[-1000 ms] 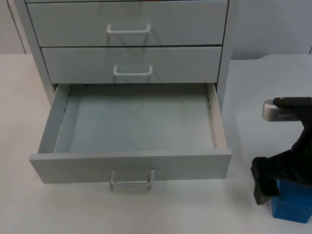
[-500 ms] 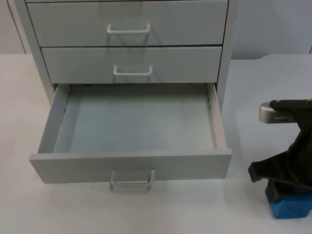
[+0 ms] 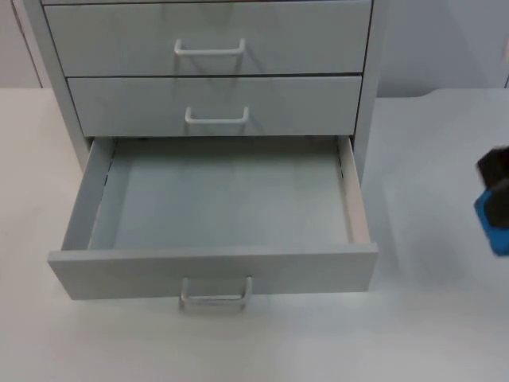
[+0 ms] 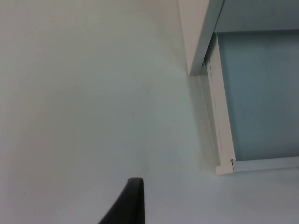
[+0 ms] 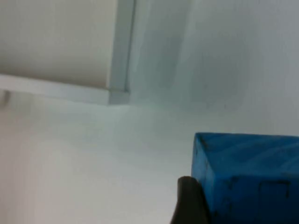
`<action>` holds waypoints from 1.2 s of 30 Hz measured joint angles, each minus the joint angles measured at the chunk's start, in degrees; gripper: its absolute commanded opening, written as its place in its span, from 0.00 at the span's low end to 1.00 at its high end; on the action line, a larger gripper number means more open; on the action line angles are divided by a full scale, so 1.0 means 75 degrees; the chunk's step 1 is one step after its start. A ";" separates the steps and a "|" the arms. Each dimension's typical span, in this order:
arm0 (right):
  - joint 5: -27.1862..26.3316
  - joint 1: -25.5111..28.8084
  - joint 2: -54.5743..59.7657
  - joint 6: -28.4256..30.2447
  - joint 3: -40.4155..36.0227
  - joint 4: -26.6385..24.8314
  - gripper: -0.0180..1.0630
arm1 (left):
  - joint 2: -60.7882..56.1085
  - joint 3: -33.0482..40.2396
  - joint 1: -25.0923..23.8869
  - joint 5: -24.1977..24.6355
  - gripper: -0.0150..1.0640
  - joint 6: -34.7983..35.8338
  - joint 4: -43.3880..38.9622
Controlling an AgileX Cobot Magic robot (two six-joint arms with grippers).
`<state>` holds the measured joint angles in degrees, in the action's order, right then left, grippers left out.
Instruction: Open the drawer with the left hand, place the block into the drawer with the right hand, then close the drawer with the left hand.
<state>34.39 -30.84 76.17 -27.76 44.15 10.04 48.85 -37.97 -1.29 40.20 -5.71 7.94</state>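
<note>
Nearest: the pulled-out bottom drawer (image 3: 215,270) w/ its front panel and white handle (image 3: 215,296) facing the near edge of the white table (image 3: 64,342). Drawer tray is bare inside, pale blue-grey floor, side rails visible; it sticks out well fwd of the cabinet (image 3: 211,72).

Right of the drawer, well apart from it, at the right edge of the top view: blue block (image 3: 495,216) w/ a bit of black of the right gripper (image 3: 495,179) just above/behind it. Block appears lifted off the table, no contact w/ the surface visible. Right wrist view shows the block (image 5: 247,177) pressed against a black fingertip (image 5: 189,205), w/ the drawer's corner (image 5: 117,95) farther off over the table. Right gripper is clamped on the block, narrow to the block's width.

Left gripper (image 4: 126,205): one black fingertip seen over bare table left of the drawer, drawer's left rail and front corner (image 4: 224,163) near it, not touching. Its fingers are spread. Left arm waits.

Far: cabinet's two upper drawers closed, each w/ a white handle (image 3: 216,118), (image 3: 209,49). Grey partition wall (image 3: 445,48) behind, right of the cabinet.
</note>
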 measured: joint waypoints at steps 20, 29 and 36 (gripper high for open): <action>-0.1232 -0.0739 -0.0354 0.0566 0.0000 -0.0194 0.01 | 0.0000 0.0000 0.0000 -0.0006 0.99 0.0000 0.0000; -0.1563 -0.1361 0.1565 0.0853 0.1267 -0.0194 0.01 | 0.0000 0.0000 0.0000 -0.0006 0.99 0.0000 0.0000; -0.1761 -0.1361 0.3225 0.0922 0.2530 -0.0194 0.01 | 0.0000 0.0000 0.0000 -0.0006 0.99 0.0000 0.0000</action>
<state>21.19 -41.04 100.36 -20.84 63.12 8.59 48.85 -37.97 -1.29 40.15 -5.71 7.94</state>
